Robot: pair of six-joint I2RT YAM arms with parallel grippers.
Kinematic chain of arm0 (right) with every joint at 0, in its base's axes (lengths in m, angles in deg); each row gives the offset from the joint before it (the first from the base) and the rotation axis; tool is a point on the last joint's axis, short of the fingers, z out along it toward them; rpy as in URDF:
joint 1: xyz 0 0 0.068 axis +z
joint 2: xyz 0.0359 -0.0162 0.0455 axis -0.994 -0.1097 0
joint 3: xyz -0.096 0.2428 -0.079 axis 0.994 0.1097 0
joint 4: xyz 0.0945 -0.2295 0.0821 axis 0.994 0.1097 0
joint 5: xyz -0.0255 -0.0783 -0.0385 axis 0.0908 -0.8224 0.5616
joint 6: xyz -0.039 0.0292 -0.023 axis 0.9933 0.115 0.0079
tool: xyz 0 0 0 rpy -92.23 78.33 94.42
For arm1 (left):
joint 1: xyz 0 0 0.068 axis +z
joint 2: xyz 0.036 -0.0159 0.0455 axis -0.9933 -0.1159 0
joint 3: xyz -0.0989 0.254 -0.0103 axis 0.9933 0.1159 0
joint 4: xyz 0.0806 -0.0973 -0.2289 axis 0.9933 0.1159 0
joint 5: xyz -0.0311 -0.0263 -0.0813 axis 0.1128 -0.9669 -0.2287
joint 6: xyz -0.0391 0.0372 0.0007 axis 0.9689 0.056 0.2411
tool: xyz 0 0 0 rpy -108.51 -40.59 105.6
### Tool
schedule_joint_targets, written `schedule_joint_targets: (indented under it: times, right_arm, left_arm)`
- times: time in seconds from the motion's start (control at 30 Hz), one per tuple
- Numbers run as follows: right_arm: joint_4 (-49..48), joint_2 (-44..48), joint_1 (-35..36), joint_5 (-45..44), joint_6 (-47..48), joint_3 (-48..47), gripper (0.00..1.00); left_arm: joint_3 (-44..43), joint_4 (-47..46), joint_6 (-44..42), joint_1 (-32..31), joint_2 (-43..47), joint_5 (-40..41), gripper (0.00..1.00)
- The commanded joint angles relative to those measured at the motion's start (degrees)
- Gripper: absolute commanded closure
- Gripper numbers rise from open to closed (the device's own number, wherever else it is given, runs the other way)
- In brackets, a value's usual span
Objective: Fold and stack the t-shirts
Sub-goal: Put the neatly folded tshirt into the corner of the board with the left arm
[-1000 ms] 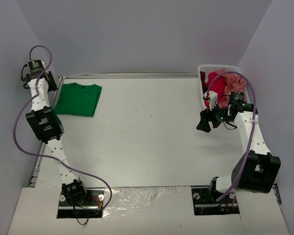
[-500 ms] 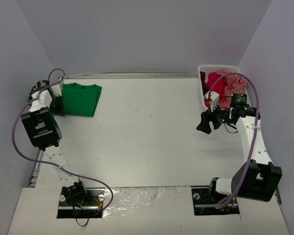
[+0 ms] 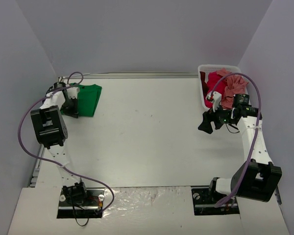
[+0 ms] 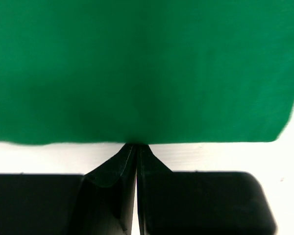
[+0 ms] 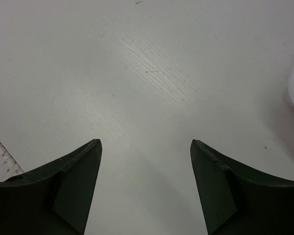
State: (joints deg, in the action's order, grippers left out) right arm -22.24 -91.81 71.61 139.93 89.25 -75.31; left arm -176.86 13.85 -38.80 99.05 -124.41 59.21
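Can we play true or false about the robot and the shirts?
1. The green t-shirt is inside the basket. False: it lies on the table, at the far left.
2. The right gripper is open and holds nothing. True.
3. The left gripper is wide open. False: it is shut, with its tips right at the green t-shirt's edge.
4. A red t-shirt and a pink t-shirt sit in the white basket. True.
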Motion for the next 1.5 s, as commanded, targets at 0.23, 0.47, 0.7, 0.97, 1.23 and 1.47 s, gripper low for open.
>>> schedule_joint_targets:
  times: [0.23, 0.47, 0.7, 0.97, 1.23, 1.47]
  right_arm:
    - [1.0, -0.5, -0.7, 1.8, 0.6, 0.2, 0.31]
    - [0.9, -0.6, -0.8, 1.6, 0.9, 0.6, 0.31]
    - [0.9, -1.2, -0.8, 1.8, 0.6, 0.1, 0.31]
    - [0.8, -0.6, -0.9, 2.1, 0.4, 0.3, 0.31]
    - [1.0, -0.1, -0.9, 2.3, 0.4, 0.5, 0.30]
    - [1.2, 1.3, -0.8, 2.4, 0.0, 0.1, 0.30]
  left_arm:
    - [-4.4, -0.8, 1.6, -5.0, -2.1, 1.8, 0.98]
    - [-6.0, -0.6, 2.1, -5.9, -2.5, 3.2, 0.98]
    - [-5.2, -0.4, 1.8, -5.9, -1.5, 5.7, 0.98]
    - [-3.8, -1.5, 1.5, -5.6, -0.2, 7.0, 0.98]
    - [-4.1, -0.6, 2.0, -5.5, 0.9, 7.0, 0.98]
    - [0.0, 1.4, 3.6, -5.5, 12.8, 4.4, 0.97]
